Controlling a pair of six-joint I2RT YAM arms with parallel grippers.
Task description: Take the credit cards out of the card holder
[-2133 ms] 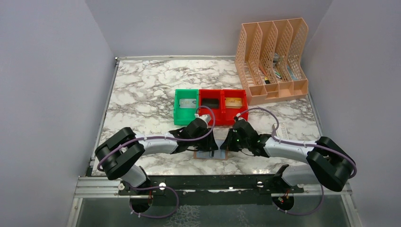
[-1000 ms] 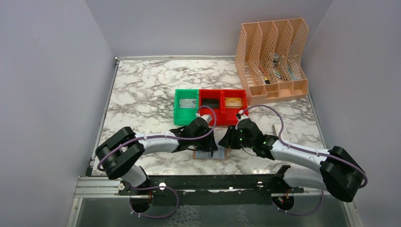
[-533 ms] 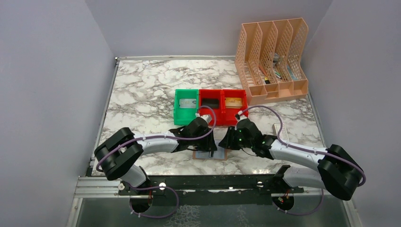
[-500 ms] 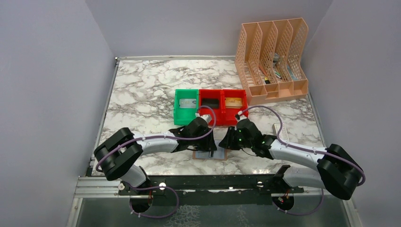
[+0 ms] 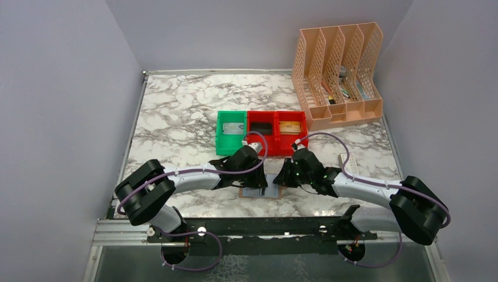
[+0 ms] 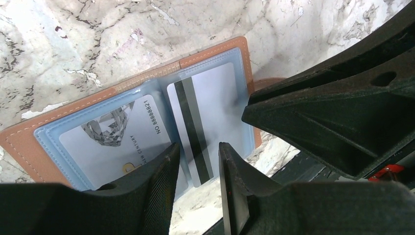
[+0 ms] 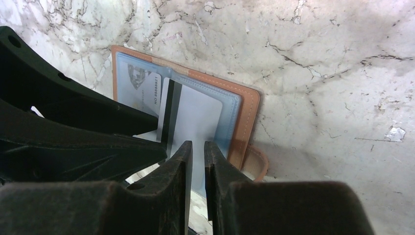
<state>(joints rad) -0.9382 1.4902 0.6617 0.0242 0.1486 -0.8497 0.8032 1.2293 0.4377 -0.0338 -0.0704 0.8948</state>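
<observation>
The brown card holder (image 5: 261, 193) (image 6: 215, 49) (image 7: 249, 112) lies open on the marble near the front edge, its light blue lining up. A silver credit card with a diamond print (image 6: 112, 137) (image 7: 142, 85) sits in one pocket. A second silver card with a black stripe (image 6: 210, 107) (image 7: 195, 117) sticks partly out of the other pocket. My left gripper (image 5: 258, 182) (image 6: 198, 147) stands open low over the striped card's near edge. My right gripper (image 5: 281, 179) (image 7: 198, 144) faces it from the right with only a narrow gap between its jaws, through which that card shows.
Behind the holder stand a green bin (image 5: 231, 132) and two red bins (image 5: 276, 130), each with a card inside. A peach file organizer (image 5: 337, 76) is at the back right. A white box (image 5: 349, 163) lies by the right arm. The table's front edge is close.
My right gripper's jaws have opened slightly and it has edged left toward the holder. The left gripper has barely moved.
</observation>
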